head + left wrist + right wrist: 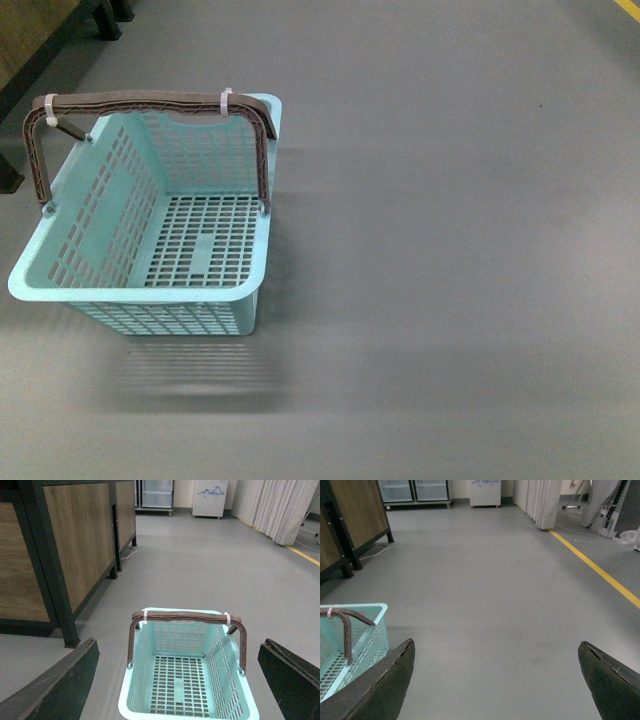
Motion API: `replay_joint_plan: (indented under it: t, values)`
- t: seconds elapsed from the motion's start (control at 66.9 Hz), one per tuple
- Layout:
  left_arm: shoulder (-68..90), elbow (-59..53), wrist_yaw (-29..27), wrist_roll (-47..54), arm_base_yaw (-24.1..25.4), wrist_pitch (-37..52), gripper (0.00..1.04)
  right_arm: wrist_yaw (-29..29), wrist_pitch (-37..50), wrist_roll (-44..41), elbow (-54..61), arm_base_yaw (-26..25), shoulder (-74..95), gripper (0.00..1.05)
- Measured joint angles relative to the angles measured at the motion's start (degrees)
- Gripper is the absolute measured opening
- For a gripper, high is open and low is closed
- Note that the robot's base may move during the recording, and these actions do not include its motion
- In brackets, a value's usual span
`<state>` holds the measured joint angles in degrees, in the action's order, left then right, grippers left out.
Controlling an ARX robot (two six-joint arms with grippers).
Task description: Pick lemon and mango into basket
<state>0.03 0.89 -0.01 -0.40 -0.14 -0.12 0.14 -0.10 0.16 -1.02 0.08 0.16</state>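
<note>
Left gripper (180,642): only its 2 matte, near-black wedge-shaped fingers (57,685) show in L wrist view. Broad flat faces, narrowing to blunt tips. Edges worn, w/ thin pale scuff lines along the rims. Faces look a bit dusty, w/ a grey-brown sheen. One finger has a faint seam running lengthwise nr its edge.

Right gripper (496,644): same build in R wrist view. 2 dark charcoal wedge fingers (372,690), matte, w/ fine light scratches & a pale worn line along each rim. Rest of both arms out of shot.
</note>
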Motion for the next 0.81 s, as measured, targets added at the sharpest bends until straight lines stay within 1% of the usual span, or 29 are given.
replay_joint_plan:
  t: [0.359,0.374,0.419,0.434,0.449,0.464,0.508,0.553,0.688,0.807]
  values:
    - [0.0,0.0,0.0,0.0,0.0,0.0,0.98,0.0,0.0,0.0,0.0,0.0,0.0,0.96]
    - [0.6,0.2,-1.1,-0.9,-0.3,-0.8,0.98,0.0,0.0,0.0,0.0,0.0,0.0,0.96]
    - [7.9,5.0,-9.7,-7.6,-3.4,-10.9,0.98,0.0,0.0,0.0,0.0,0.0,0.0,0.96]
    - [9.8,5.9,-11.0,-8.4,-3.9,-12.1,0.98,0.0,0.0,0.0,0.0,0.0,0.0,0.96]
    - [13.7,7.4,-12.8,-11.0,-4.7,-13.0,0.98,0.0,0.0,0.0,0.0,0.0,0.0,0.96]
    - [17.6,8.6,-13.5,-13.7,-5.2,-12.7,0.98,-0.1,0.0,0.0,0.0,0.0,0.0,0.96]
    - [25.0,10.8,-13.7,-18.7,-5.9,-9.9,0.98,-0.1,0.0,0.0,0.0,0.0,0.0,0.96]
    - [33.4,13.3,-13.2,-24.6,-6.3,-4.3,0.98,0.0,0.0,0.0,0.0,0.0,0.0,0.96]
    - [58.4,20.8,-8.9,-39.2,-6.1,14.0,0.98,0.0,0.0,0.0,0.0,0.0,0.0,0.96]
    - [76.6,26.6,-8.3,-51.2,-6.1,23.4,0.98,0.0,0.0,0.0,0.0,0.0,0.0,0.96]
